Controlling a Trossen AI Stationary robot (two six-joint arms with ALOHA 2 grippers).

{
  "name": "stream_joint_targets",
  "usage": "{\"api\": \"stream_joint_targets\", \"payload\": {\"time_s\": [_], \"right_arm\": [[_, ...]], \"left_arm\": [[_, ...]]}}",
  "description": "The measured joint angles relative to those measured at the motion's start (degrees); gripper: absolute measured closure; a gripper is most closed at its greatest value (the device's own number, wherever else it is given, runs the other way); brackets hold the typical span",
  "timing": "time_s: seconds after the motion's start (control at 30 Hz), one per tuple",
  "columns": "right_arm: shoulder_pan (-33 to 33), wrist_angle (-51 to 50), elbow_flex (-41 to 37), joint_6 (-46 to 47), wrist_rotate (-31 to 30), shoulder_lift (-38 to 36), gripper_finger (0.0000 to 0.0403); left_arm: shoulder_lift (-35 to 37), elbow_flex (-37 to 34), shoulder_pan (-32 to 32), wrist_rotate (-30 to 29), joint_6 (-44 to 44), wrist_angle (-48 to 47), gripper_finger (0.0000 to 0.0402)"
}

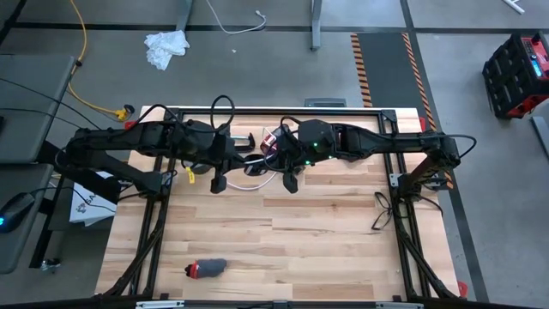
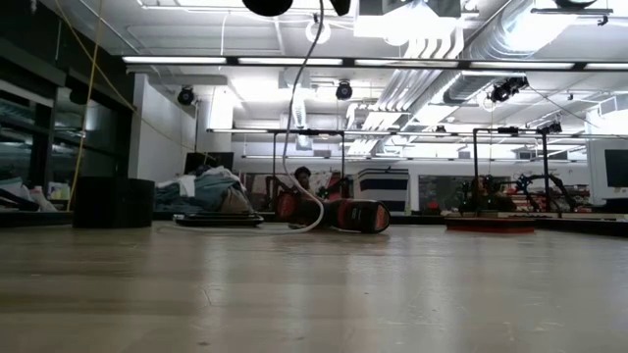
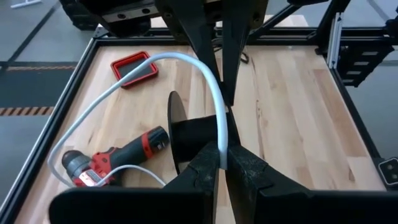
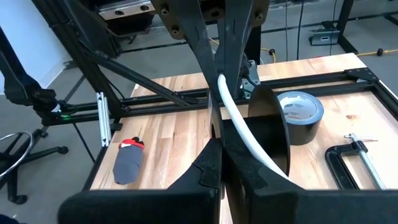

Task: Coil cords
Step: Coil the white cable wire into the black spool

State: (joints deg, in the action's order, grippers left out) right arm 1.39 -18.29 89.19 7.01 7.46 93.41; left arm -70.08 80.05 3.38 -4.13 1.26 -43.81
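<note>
A thin white cable (image 3: 124, 87) runs up from the table beside a red and black drill (image 3: 112, 163), arcs over and comes down to my left gripper (image 3: 222, 163), which is shut on it high above the table's middle (image 1: 244, 165). My right gripper (image 4: 222, 167) faces it closely (image 1: 273, 165), with its fingers shut. A black disc-shaped piece (image 3: 177, 134) shows just beyond my left fingertips, and also in the right wrist view (image 4: 267, 134). How it joins the cable I cannot tell. In the low view the cable (image 2: 292, 127) hangs down from above to the tabletop. My left gripper pinches the white cable (image 3: 221, 146) between its two fingers, on a stretch lifted clear of the table. From there the cable rises in an arc and falls slack to the tabletop. My right gripper's shut fingers (image 3: 208, 43) stand against the cable's arc (image 4: 239, 118), which runs past the outer side of one finger. Whether they touch it I cannot tell.
A black tape roll (image 4: 303, 111) and a metal clamp (image 4: 356, 158) lie under the left arm. A red tray (image 3: 134, 68) lies at the table's right. A grey and red object (image 1: 206, 269) lies near the front edge. A black cable (image 1: 382, 210) lies at the right. A dark metal frame (image 1: 403, 184) edges the table.
</note>
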Motion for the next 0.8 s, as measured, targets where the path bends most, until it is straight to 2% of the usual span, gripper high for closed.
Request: {"api": "stream_joint_targets", "payload": {"time_s": [0.27,0.63,0.8], "right_arm": [[0.0,0.01,0.0,0.0,0.08,0.0,0.0403],[0.02,0.01,0.0,-0.64,0.07,-0.02,0.0403],[0.07,-0.29,0.0,-1.07,-0.41,-0.02,0.0403]], "left_arm": [[0.0,0.02,0.0,0.39,0.83,-0.61,0.0371],[0.0,0.02,0.0,0.18,2.18,-1.9,0.0299],[0.0,0.04,0.0,-1.31,2.12,-2.98,0.0283]]}}
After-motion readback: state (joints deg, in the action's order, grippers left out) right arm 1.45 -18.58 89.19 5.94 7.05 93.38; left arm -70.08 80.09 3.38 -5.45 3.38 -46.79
